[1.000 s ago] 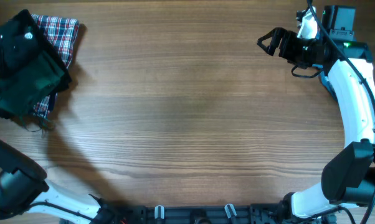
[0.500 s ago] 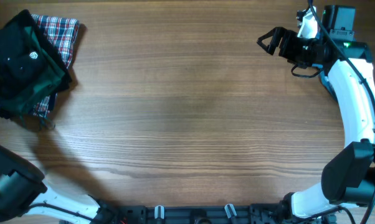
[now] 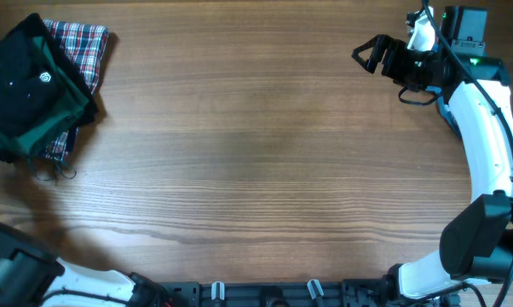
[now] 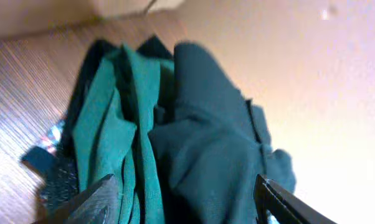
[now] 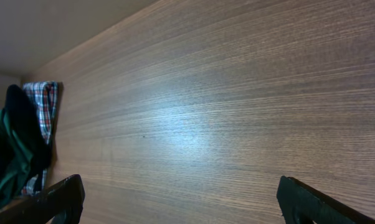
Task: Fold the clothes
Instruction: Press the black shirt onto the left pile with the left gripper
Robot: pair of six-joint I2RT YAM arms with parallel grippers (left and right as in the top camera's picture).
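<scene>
clothes heap at the far left edge of the surface (image 3: 256,170), both arms clear of it. the black shirt (image 3: 18,81), its round white logo (image 3: 46,77) facing up, lies bunched on top; a teal garment (image 3: 69,101) shows crumpled along its near and right sides; a plaid cloth (image 3: 84,43) sticks out flat at the far right of the heap, and whether it is folded cannot be told. left pincer (image 4: 184,183): fingers apart, nothing clamped, aimed at the teal and black folds; whether it touches them cannot be told. right pincer (image 3: 369,56): fingers apart and empty, held at the far right, well apart from the heap, over bare wood. progress, as judged: the black shirt and the teal garment show no neat fold and no garment is spread on the middle of the surface, so the folding appears hardly begun. left to do: draw one garment out of the heap, spread it flat, fold it, then repeat for the others.
</scene>
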